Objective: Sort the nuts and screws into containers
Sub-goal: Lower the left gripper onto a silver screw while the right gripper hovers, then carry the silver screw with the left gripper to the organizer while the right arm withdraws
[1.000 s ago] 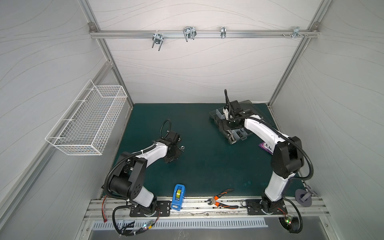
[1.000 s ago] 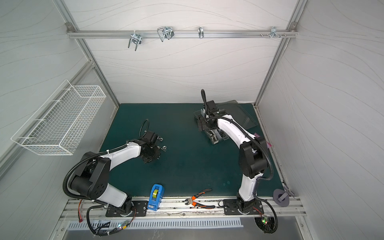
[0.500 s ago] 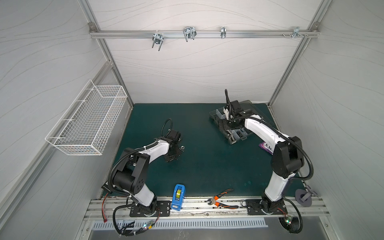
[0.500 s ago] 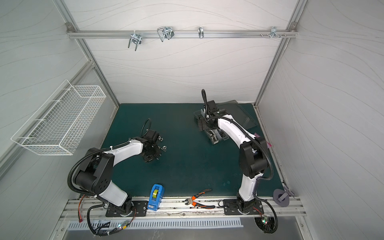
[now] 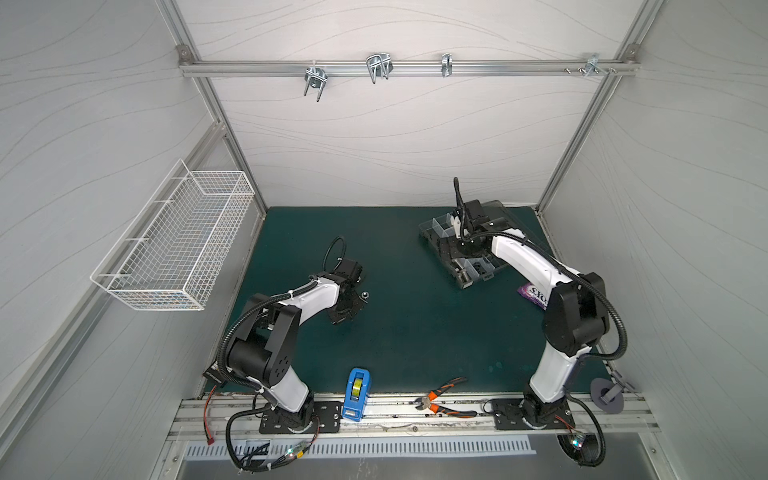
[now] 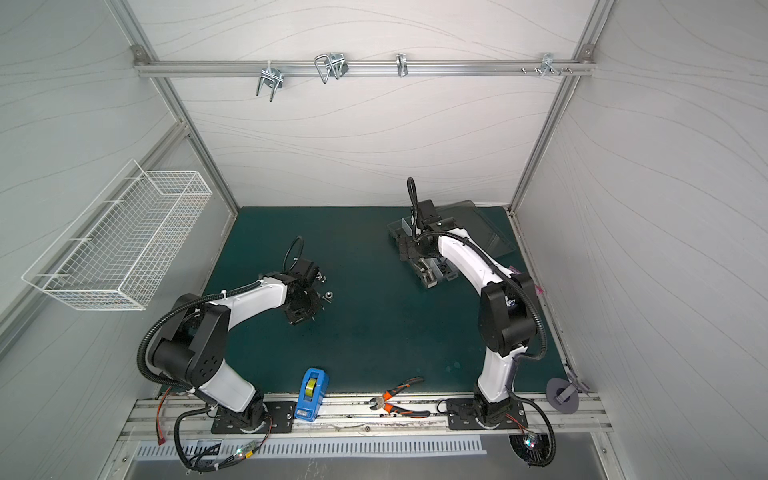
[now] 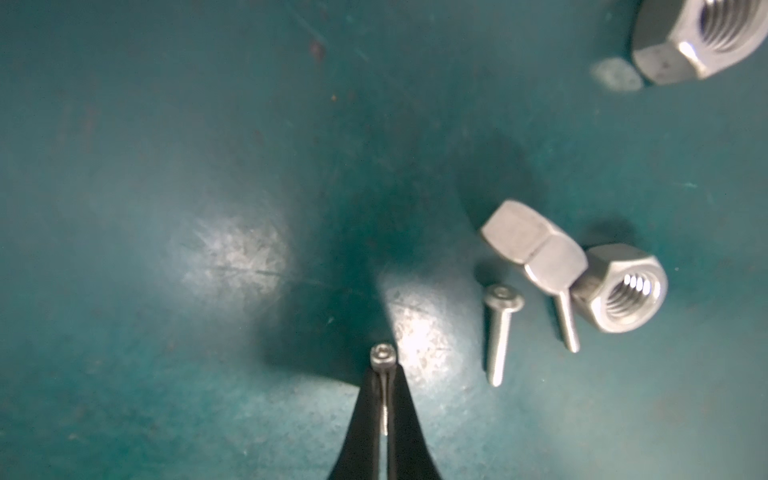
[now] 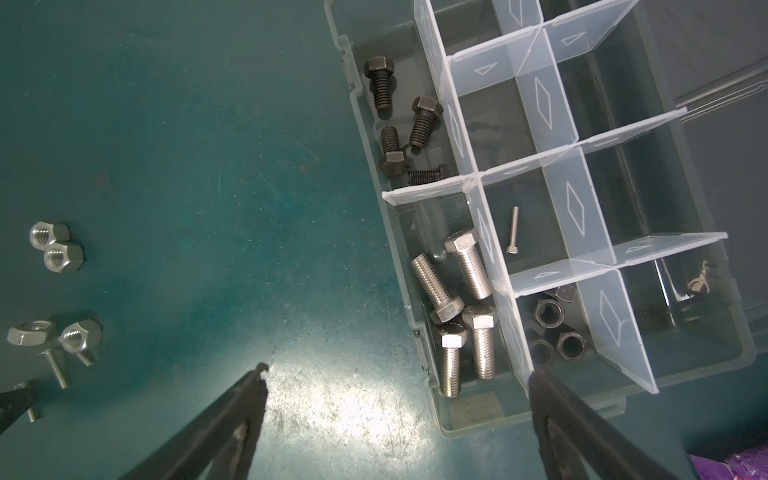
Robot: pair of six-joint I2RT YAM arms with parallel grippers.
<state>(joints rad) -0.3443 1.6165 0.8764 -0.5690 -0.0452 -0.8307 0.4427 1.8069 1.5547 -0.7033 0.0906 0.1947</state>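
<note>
In the left wrist view my left gripper (image 7: 384, 374) is shut on a thin silver screw (image 7: 382, 356), low over the green mat, with the screw's head poking out past the fingertips. Beside it lie two more thin screws (image 7: 500, 332) and two silver nuts (image 7: 536, 249). A larger nut (image 7: 702, 37) sits farther off. My right gripper (image 8: 398, 374) stands open and empty over the mat at the edge of the organizer box (image 8: 419, 332). Its containers hold black bolts (image 8: 390, 120), silver bolts (image 8: 457, 299), one thin screw (image 8: 512, 230) and black nuts (image 8: 555, 332). Loose nuts (image 8: 56, 245) lie far across the mat.
A blue tape dispenser (image 5: 356, 392) and orange-handled pliers (image 5: 444, 401) lie on the front rail. A white wire basket (image 5: 178, 245) hangs on the left wall. A purple packet (image 5: 536, 295) lies by the right arm. The organizer's smoky lid (image 6: 478, 224) is folded back.
My left gripper has closed its jaws on the thin screw, and that arm's elbow has shifted a little. The right arm has shifted slightly to the right with its jaws wide.
</note>
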